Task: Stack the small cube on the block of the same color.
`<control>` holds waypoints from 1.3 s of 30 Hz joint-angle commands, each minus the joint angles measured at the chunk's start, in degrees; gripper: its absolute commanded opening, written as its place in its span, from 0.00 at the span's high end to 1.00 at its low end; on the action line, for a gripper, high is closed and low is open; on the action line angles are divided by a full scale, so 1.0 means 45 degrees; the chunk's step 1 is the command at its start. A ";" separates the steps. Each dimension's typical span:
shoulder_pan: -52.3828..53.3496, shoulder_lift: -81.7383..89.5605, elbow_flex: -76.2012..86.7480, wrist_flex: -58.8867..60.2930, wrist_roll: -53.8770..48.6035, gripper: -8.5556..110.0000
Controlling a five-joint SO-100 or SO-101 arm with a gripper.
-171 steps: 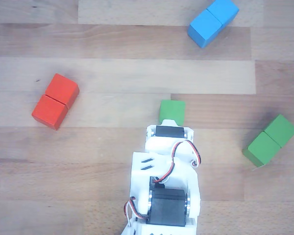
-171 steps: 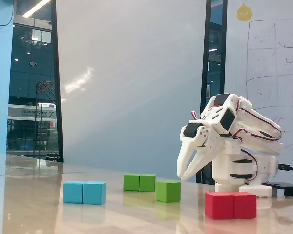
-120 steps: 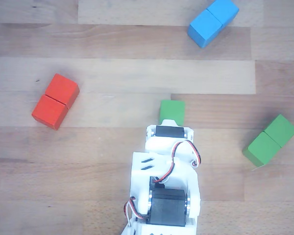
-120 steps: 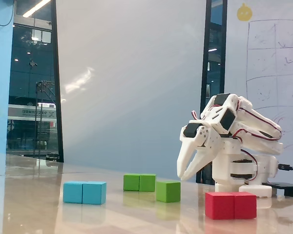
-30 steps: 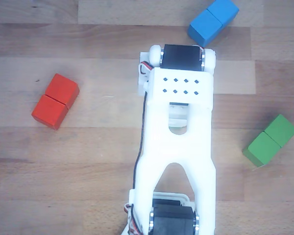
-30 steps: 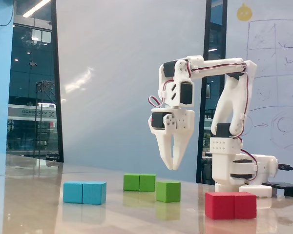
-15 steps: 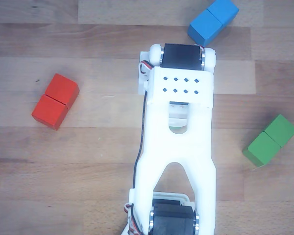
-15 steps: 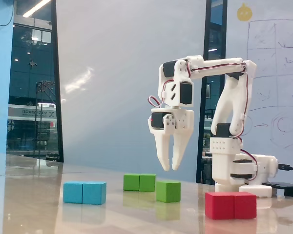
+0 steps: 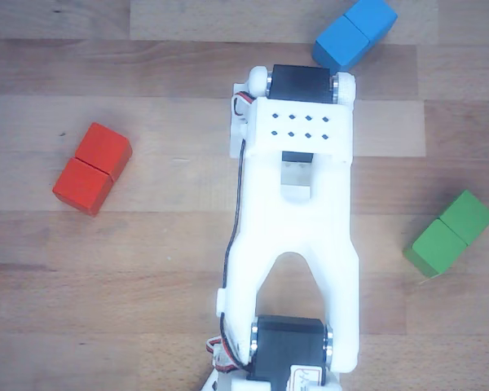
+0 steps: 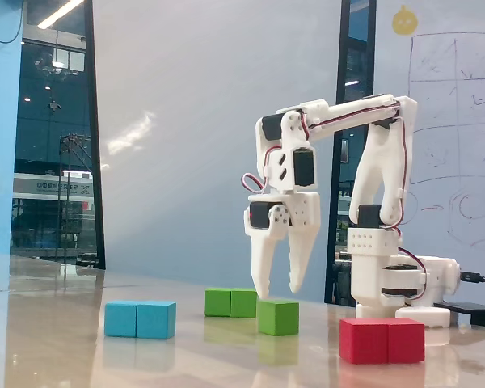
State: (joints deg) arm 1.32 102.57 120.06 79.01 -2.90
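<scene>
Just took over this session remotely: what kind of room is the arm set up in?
Probably an office or lab meeting room: a whiteboard with marker sketches behind the arm, tall glass panels showing ceiling lights, and a wooden tabletop holding coloured blocks.

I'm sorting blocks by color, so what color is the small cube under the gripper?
Bright green; the small cube shows best in the fixed view.

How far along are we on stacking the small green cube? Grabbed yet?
Not grabbed yet. Done so far: the arm is extended over the table with the gripper open, fingertips just above the small cube, which sits on the table. In hand: lining up for the grasp; in the other view the arm hides the cube. Left: close on it, carry it to the green block and set it on top.
</scene>
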 commanded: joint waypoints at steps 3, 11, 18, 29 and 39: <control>0.0117 -0.0156 -0.1035 0.0098 -0.0039 0.77; 0.0117 -0.0664 -0.1035 0.0078 -0.0039 0.77; 0.0117 -0.1074 -0.1035 -0.0137 -0.0039 0.77; 0.0117 -0.1680 -0.1113 -0.0156 -0.0020 0.77; 0.0137 -0.1797 -0.1094 -0.1172 -0.0039 0.77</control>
State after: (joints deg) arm 1.32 94.04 119.18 75.41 -2.90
